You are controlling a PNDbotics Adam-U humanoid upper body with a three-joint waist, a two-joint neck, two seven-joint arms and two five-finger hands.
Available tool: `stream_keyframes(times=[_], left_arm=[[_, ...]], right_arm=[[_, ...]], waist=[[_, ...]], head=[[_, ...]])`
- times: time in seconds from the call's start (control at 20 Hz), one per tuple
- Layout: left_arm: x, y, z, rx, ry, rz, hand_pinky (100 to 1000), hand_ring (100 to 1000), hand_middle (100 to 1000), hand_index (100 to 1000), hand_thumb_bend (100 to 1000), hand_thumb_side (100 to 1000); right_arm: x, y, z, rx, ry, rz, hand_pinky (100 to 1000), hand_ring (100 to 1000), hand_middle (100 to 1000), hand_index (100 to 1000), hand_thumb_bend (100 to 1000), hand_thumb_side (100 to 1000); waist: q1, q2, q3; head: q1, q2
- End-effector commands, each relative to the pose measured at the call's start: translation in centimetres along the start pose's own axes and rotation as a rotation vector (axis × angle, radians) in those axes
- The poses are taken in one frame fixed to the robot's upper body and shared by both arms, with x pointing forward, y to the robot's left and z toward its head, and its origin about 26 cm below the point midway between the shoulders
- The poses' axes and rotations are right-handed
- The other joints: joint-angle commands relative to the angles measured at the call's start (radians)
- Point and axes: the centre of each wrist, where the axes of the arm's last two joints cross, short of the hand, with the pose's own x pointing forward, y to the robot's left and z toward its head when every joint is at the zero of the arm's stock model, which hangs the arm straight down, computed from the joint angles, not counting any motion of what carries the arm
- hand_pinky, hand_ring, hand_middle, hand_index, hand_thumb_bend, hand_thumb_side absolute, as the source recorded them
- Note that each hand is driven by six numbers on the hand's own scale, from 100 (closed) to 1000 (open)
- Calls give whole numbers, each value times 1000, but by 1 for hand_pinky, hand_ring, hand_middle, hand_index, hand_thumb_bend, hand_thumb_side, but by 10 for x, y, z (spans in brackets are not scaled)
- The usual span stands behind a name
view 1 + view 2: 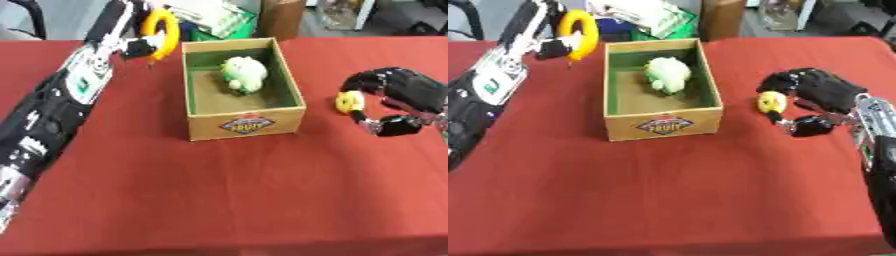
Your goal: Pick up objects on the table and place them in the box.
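A cardboard box with a fruit label on its front wall stands on the red table, just back of centre. A pale green round object lies inside it, toward the back. My left hand is raised beyond the box's far left corner, shut on a yellow ring that it holds above the table. To the right of the box, my right hand lies low on the cloth, with fingers curled over a small yellow object and the thumb touching it from below.
Behind the table's far edge are a green crate of packets and a brown upright cylinder. My left forearm runs along the left side of the table. Bare red cloth stretches in front of the box.
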Motion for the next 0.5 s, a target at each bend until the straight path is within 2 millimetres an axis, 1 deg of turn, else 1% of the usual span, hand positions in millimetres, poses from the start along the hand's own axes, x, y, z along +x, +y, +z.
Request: stream_keyframes(times=[0.05,0.15,0.2,0.25,0.3,0.4,0.45,0.5], left_arm=[[23,5,-16,-38,-102,33,511,355,332,513,100,225],[29,-6,-17,-85,-125,58,521,382,357,534,100,227],[30,-11,-17,-105,-131,70,536,422,385,555,100,230],[31,-16,-17,-124,-135,81,544,439,396,563,100,238],[32,-21,-17,-144,-137,92,564,478,429,589,100,241],[31,-31,-16,-193,-143,106,617,574,522,663,100,226],[32,-34,-15,-228,-153,105,659,641,609,721,136,236],[32,-37,-15,-264,-165,100,698,704,699,779,268,259]], right_arm=[[-4,-14,-5,-16,-7,36,684,757,785,863,100,302],[-3,-14,-7,-19,-12,36,684,757,785,863,100,302],[-3,-14,-8,-19,-14,36,684,757,785,863,100,302],[-2,-14,-8,-19,-15,36,683,757,785,863,100,302],[-2,-14,-8,-20,-16,36,683,756,784,863,100,302],[-2,-14,-9,-22,-17,36,682,756,784,863,100,302],[-1,-15,-10,-23,-18,36,682,756,784,863,100,302],[-1,-15,-10,-23,-18,36,682,756,784,863,100,302]], waist=[[-2,-19,-4],[-2,-19,-6],[-2,-19,-7],[-2,-19,-8],[-2,-19,-9],[-2,-18,-11],[-1,-18,-11],[-1,-18,-11]], head=[[5,-3],[5,-3],[5,-3],[5,-4],[5,-4],[4,-4],[4,-5],[4,-4]])
